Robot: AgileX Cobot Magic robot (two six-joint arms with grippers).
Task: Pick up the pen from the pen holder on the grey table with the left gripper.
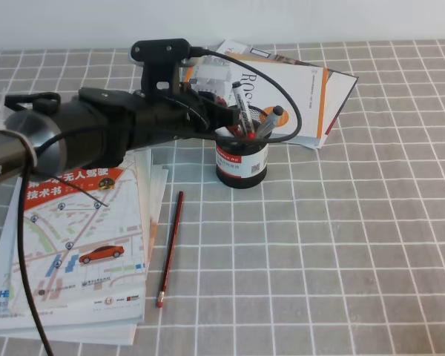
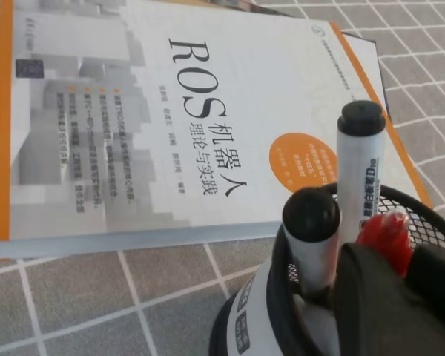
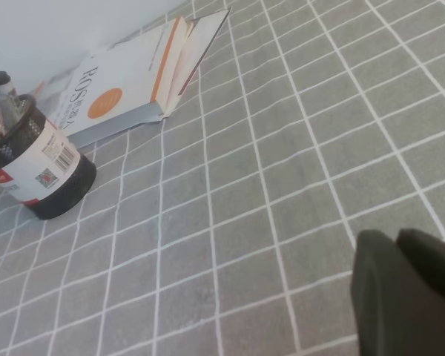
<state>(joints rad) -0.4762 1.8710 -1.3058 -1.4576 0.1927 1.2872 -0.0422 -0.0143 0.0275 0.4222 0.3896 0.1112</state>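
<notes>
The black mesh pen holder (image 1: 241,165) (image 3: 44,167) stands on the grey table (image 1: 341,245), a red-and-white label band around it. Two white markers with black caps (image 1: 239,100) (image 2: 360,170) and a red item (image 2: 386,231) stick out of it. My left gripper (image 1: 233,127) reaches in from the left to the holder's mouth. In the left wrist view its dark fingers (image 2: 389,304) press against the rim (image 2: 437,222). The pen is hidden behind the fingers, and how the jaws stand does not show. My right gripper (image 3: 402,285) hovers low over bare cloth with its fingers together.
A white and orange ROS book (image 1: 304,89) (image 2: 170,111) lies just behind the holder. A stack of books with a map cover (image 1: 74,245) lies at the left front. Beside it a thin red pencil (image 1: 170,245) rests on the cloth. Black cables loop over the arm.
</notes>
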